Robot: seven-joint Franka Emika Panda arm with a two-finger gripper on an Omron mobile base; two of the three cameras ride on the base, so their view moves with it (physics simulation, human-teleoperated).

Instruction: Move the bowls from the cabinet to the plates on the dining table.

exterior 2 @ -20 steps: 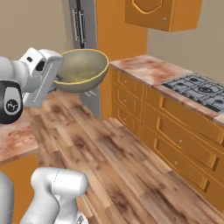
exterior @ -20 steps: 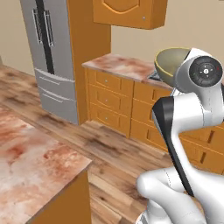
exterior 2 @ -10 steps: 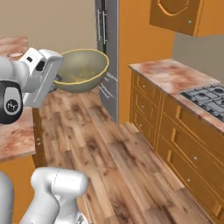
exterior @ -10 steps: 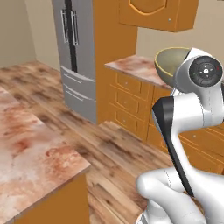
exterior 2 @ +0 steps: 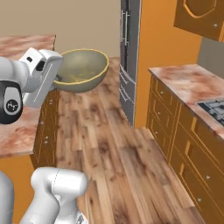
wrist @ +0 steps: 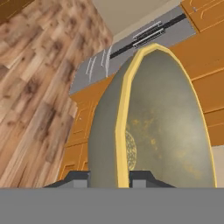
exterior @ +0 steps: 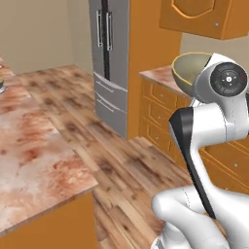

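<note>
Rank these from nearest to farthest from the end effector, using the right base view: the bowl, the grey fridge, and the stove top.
1. Bowl: held at its rim by the end effector, over the floor.
2. Grey fridge: beyond the bowl, across the wooden floor.
3. Stove top: far right, set in the counter.

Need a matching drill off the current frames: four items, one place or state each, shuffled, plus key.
Items:
1. bowl
2. gripper
3. fridge
4. dining table

States:
A. tall grey, against the far wall by an orange cupboard
B. held up in the air by its rim
C. shut on the rim
D. pink marbled top, low left in the left base view

Pairs: 1-B, 2-C, 3-A, 4-D
</note>
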